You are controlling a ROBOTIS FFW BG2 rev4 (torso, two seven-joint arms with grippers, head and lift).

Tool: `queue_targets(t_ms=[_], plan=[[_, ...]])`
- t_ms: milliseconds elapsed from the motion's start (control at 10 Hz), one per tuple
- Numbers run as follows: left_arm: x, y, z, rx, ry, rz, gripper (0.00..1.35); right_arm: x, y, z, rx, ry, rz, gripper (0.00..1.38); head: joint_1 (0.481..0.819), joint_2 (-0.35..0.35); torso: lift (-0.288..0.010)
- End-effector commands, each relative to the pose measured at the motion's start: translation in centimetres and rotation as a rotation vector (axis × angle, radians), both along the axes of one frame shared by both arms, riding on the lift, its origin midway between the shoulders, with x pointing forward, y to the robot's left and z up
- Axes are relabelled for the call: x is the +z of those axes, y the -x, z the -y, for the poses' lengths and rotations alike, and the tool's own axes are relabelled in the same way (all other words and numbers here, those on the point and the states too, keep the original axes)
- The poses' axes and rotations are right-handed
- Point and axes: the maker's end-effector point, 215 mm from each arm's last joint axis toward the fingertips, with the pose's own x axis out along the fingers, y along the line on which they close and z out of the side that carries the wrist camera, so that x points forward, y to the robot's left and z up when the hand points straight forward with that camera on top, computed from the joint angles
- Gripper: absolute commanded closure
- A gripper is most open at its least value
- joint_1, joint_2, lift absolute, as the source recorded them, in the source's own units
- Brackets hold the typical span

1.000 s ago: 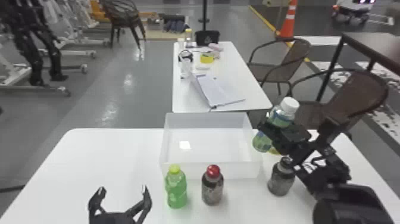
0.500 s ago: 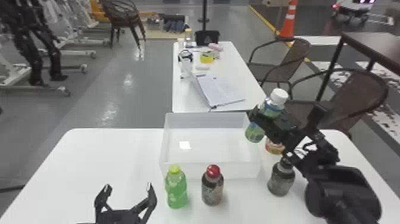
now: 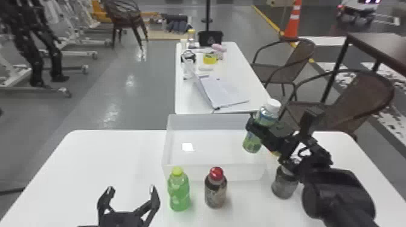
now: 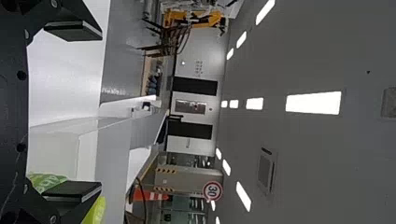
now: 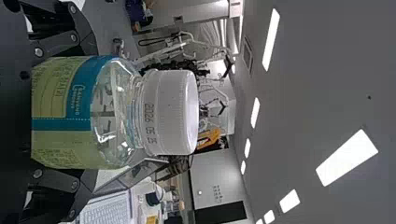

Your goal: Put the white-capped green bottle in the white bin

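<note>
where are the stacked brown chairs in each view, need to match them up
Head view: the stacked brown chairs stand near the top edge, left of centre.
Left wrist view: the chairs lie sideways, beside the orange frame.
Right wrist view: the chairs are partly visible just past the white-capped green bottle.
Shared landmark: the orange frame, next to the chairs.

You now have the green bottle (image 3: 253, 143) farther left in the head view, across the right side of the white bin (image 3: 211, 172), carried there by your right gripper (image 3: 256, 129). Your left gripper (image 3: 131, 190) sits slightly farther right than at first.
</note>
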Motion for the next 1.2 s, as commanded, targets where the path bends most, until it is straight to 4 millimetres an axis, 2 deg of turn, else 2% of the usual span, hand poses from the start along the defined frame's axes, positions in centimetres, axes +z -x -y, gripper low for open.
queue_targets(t_ms=[0, 100, 200, 400, 500, 700, 800, 900, 1000, 1100], plan=[[0.0, 0.0, 0.0, -0.001, 0.001, 0.003, 0.17, -0.8, 0.0, -0.5, 0.010, 0.008, -0.018, 0.85, 0.549, 0.000, -0.100], [0.1, 0.0, 0.1, -0.002, 0.001, 0.005, 0.17, -1.0, 0.0, -0.7, 0.014, 0.012, -0.022, 0.72, 0.549, 0.000, -0.100], [0.0, 0.0, 0.0, -0.002, 0.003, 0.003, 0.17, -1.2, 0.0, -0.9, 0.017, 0.017, -0.025, 0.46, 0.549, 0.000, -0.100], [0.0, 0.0, -0.1, 0.000, 0.004, 0.005, 0.17, -1.3, 0.1, -1.0, 0.020, 0.018, -0.025, 0.13, 0.549, 0.000, -0.100], [0.0, 0.0, -0.1, 0.000, 0.004, 0.005, 0.17, -1.2, 0.1, -1.0, 0.019, 0.014, -0.023, 0.08, 0.549, 0.000, -0.100], [0.0, 0.1, -0.1, 0.000, 0.004, 0.005, 0.17, -0.4, 0.7, -1.3, 0.021, -0.020, -0.006, 0.10, 0.549, 0.000, -0.100], [0.2, 0.0, -0.1, 0.000, 0.003, 0.011, 0.17, 0.6, 1.6, -1.6, 0.019, -0.058, 0.018, 0.10, 0.549, 0.000, -0.100], [0.3, 0.1, -0.1, 0.001, 0.003, 0.014, 0.17, 2.1, 2.8, -0.8, -0.034, -0.101, 0.050, 0.10, 0.549, 0.000, -0.100], [0.4, 0.1, -0.2, 0.009, 0.006, 0.015, 0.17, 3.8, 4.5, 0.0, -0.080, -0.102, 0.086, 0.10, 0.549, 0.000, -0.100], [0.3, 0.2, -0.5, 0.017, 0.010, 0.012, 0.17, 4.5, 6.4, 0.2, -0.087, -0.081, 0.093, 0.10, 0.549, 0.000, -0.100]])
